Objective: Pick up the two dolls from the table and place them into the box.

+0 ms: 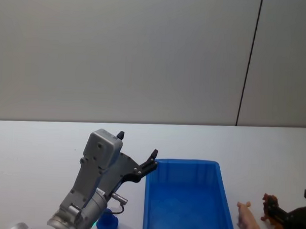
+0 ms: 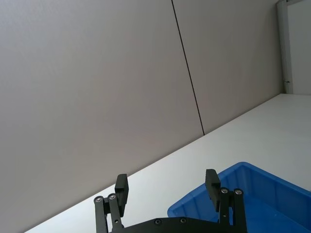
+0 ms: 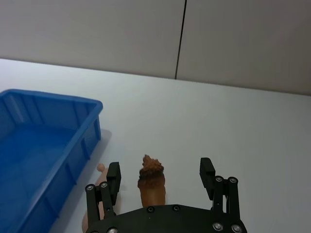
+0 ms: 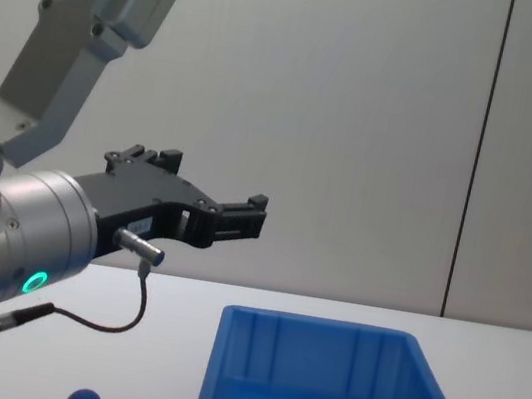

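White table (image 1: 35,140) backed by a grey wall | blue box (image 1: 182,197) stood on it | left gripper (image 2: 166,180) held raised by the box's far left corner; fingers spread, empty | right gripper (image 3: 160,167) opened wide around the reddish-brown doll (image 3: 151,187); no contact seen | pink doll (image 1: 249,220) laid between box and reddish-brown doll

The left arm (image 4: 29,223) has a rounded silver-grey wrist housing. On that housing sits a glowing green ring light (image 4: 33,281). Below the housing, a black cable (image 4: 115,322) loops from a silver plug (image 4: 140,249). Ahead of the housing, the left pincer (image 2: 166,179) is matt black, its linked bars pinned by silver screws (image 2: 221,191). The right pincer (image 3: 160,167) has the same black bars and screws.
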Controlling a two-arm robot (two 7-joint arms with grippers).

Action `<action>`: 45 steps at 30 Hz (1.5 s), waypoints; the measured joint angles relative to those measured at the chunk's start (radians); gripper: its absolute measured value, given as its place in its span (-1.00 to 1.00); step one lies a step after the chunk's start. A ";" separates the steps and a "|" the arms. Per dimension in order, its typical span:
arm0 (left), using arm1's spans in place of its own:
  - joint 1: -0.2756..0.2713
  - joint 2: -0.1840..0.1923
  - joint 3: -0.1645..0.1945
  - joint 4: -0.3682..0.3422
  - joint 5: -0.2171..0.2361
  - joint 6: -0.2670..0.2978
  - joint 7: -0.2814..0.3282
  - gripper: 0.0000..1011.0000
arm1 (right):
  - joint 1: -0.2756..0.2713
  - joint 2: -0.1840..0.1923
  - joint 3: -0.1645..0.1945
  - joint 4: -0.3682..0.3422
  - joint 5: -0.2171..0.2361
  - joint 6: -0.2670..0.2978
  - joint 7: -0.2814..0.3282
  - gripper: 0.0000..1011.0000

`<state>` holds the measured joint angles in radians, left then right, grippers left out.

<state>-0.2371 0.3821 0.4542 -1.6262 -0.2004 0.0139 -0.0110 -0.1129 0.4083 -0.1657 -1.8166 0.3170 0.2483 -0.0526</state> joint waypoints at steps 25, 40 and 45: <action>0.000 0.000 0.000 0.000 0.000 0.000 0.000 0.98 | 0.010 -0.001 0.009 0.142 0.017 0.014 0.088 0.84; 0.000 0.000 0.000 0.000 0.000 0.000 0.000 0.98 | 0.045 -0.030 -0.005 0.232 -0.005 -0.025 0.131 -0.04; 0.000 0.000 0.000 0.000 0.000 0.000 0.000 0.98 | 0.047 -0.034 -0.007 0.234 -0.010 -0.030 0.131 -0.32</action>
<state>-0.2371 0.3821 0.4542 -1.6262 -0.2004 0.0139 -0.0110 -0.0658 0.3743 -0.1730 -1.5831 0.3075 0.2182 0.0785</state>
